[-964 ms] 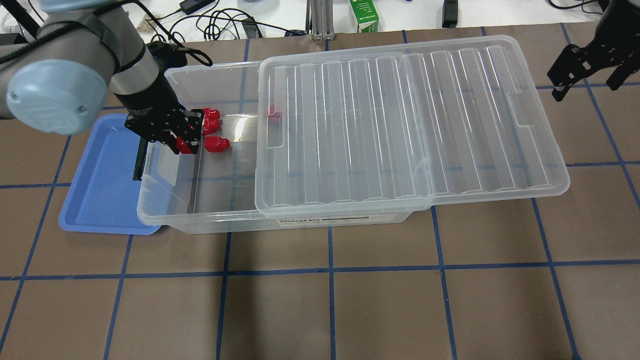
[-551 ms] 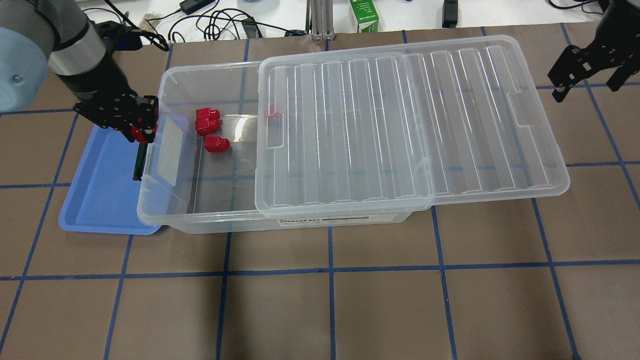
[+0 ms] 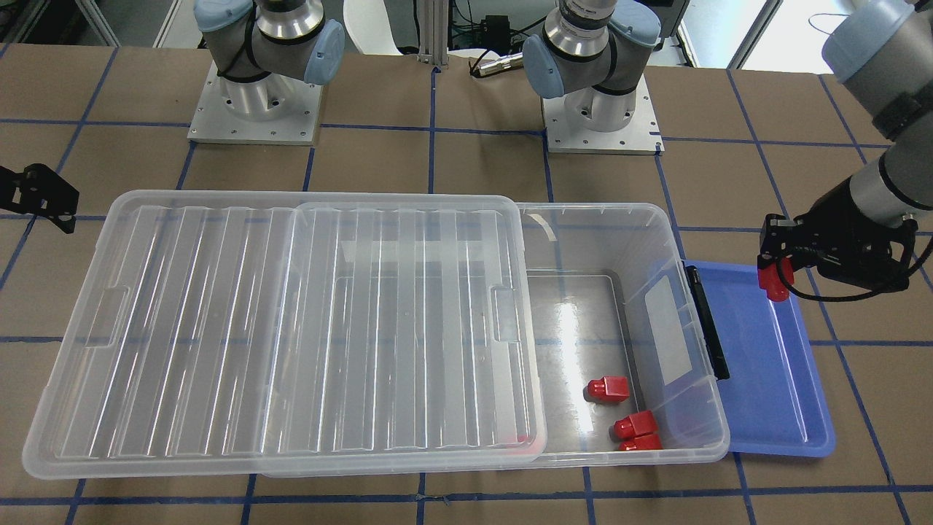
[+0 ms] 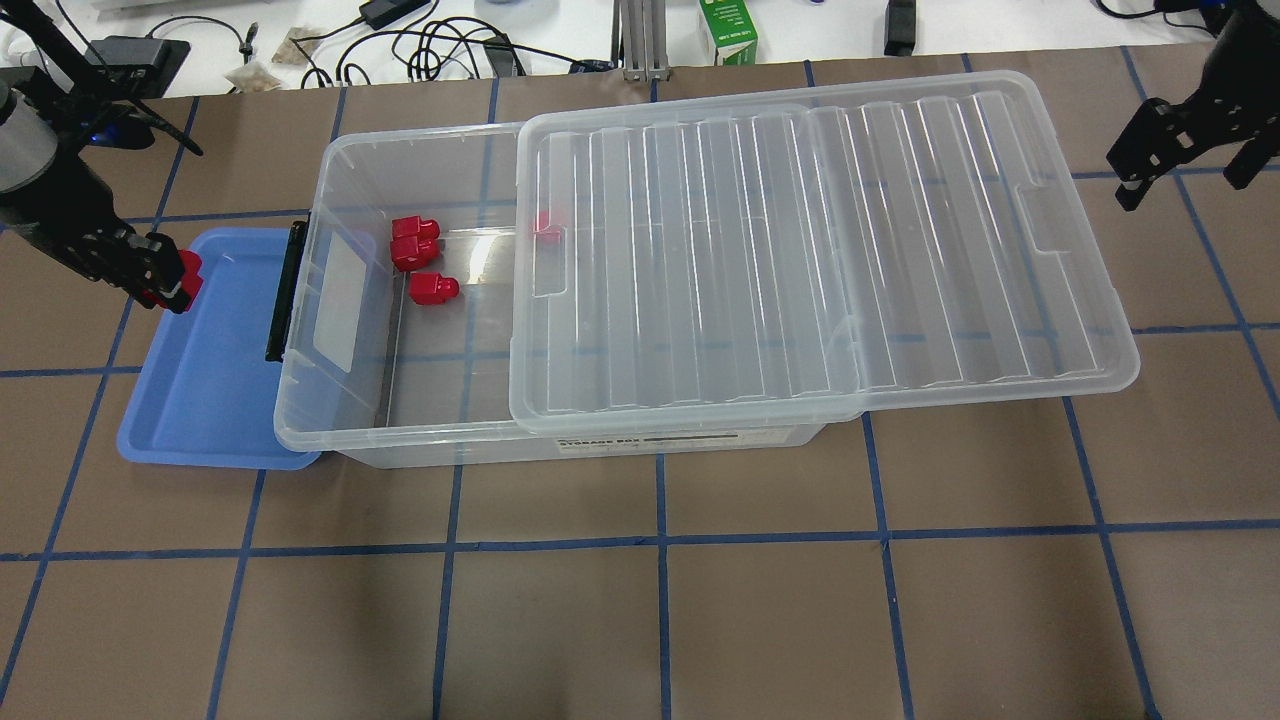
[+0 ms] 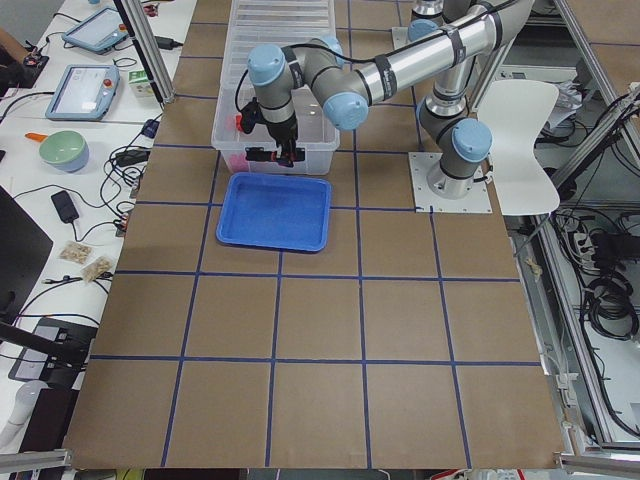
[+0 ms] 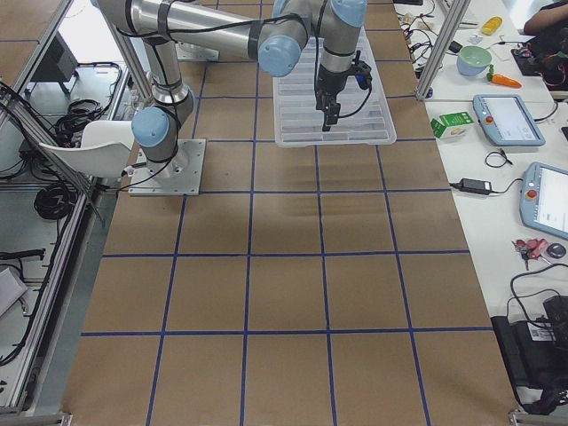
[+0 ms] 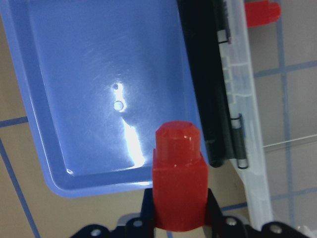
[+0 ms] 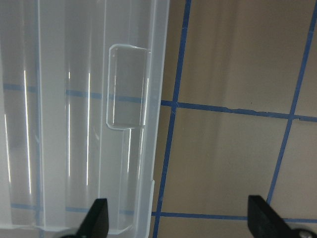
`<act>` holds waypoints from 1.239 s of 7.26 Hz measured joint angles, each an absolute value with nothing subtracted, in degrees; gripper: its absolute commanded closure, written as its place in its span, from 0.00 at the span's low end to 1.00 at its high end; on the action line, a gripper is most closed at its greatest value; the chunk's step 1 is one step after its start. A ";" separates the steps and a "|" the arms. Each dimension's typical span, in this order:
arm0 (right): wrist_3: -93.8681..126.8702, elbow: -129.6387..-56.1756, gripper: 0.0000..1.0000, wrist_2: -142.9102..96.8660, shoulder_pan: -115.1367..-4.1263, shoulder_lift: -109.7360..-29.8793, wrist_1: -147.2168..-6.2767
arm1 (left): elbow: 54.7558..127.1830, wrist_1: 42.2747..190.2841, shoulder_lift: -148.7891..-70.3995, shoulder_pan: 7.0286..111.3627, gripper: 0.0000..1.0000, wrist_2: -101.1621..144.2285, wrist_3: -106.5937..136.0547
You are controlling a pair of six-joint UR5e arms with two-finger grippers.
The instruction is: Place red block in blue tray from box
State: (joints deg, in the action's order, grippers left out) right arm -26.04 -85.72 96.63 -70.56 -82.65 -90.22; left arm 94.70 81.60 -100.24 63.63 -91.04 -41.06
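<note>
My left gripper (image 4: 165, 282) is shut on a red block (image 4: 187, 274) and holds it in the air over the left part of the blue tray (image 4: 210, 390). In the left wrist view the red block (image 7: 178, 183) hangs above the tray's end rim (image 7: 99, 188). It also shows in the front view (image 3: 773, 281). The clear box (image 4: 340, 300) stands right of the tray, and its lid (image 4: 800, 250) is slid aside to the right. Three red blocks (image 4: 415, 250) lie in the open end, and another (image 4: 545, 228) is partly under the lid. My right gripper (image 4: 1190, 150) is open and empty beyond the lid's right end.
The box's black latch (image 4: 283, 295) faces the tray, and the box end overlaps the tray's right side. A green carton (image 4: 728, 30) and cables (image 4: 440, 45) lie at the table's far edge. The arm bases (image 3: 601, 109) stand behind the box.
My left gripper has moved left with the red block, out of the box, over its latch end, to above the tray's left part. The right gripper has barely shifted.
</note>
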 measured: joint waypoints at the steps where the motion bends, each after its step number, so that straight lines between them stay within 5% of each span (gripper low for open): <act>1: -26.08 -86.13 0.00 96.74 -69.72 -82.37 -90.42 | 96.84 76.65 -102.24 61.73 0.88 -90.90 -44.41; 6: -25.46 -86.80 0.00 96.28 -66.72 -73.07 -101.24 | 104.51 59.33 -109.61 59.96 0.88 -87.91 -47.19; 7: -25.28 -86.74 0.00 95.97 -67.08 -71.92 -102.15 | 104.73 58.60 -110.76 59.94 0.81 -88.05 -47.01; 9: -25.11 -86.67 0.00 94.79 -68.51 -71.38 -102.52 | 104.82 56.43 -113.33 59.94 0.24 -88.32 -46.93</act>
